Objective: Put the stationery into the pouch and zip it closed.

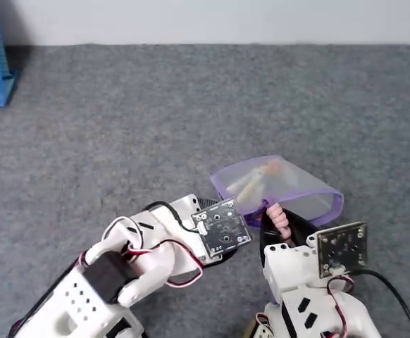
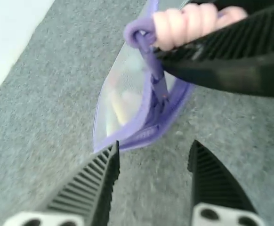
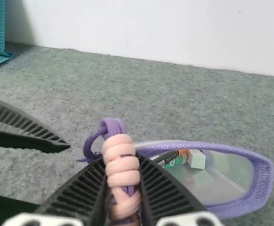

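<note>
1. The purple pouch (image 1: 289,184), stationery (image 3: 177,159) inside, lies toward 4 o'clock on the table (image 1: 120,120).
2. The right gripper (image 3: 122,165) clamps its pink zipper pull (image 3: 119,148).
3. The left gripper (image 2: 155,147) gapes wide beside the pouch's corner.

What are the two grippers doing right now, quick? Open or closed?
Left gripper: open, holding nothing, next to the pouch.
Right gripper: closed on the pink zipper pull.

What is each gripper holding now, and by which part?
Right gripper clamps the pink pull cord of the pouch; left gripper is open, empty.
</note>
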### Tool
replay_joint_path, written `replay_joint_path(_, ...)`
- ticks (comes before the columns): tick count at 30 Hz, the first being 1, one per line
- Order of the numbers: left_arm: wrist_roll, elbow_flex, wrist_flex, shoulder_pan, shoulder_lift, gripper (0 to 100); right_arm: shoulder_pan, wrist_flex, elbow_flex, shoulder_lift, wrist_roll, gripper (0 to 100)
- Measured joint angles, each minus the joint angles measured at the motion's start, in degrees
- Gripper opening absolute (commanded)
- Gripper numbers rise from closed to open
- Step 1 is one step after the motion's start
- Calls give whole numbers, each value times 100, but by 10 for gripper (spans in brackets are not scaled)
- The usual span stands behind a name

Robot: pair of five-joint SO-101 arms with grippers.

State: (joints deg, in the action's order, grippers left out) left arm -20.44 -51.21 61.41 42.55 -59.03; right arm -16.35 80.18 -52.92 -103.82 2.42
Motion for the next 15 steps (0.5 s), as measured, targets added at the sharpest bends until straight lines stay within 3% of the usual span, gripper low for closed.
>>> replay_joint_path(8, 448, -396, -844, -18, 0, 229, 0, 299, 369, 0, 0, 8)
replay_joint_path(15, 809, -396, -1125, 185, 0, 228, 0, 510, 422, -9, 0, 8)
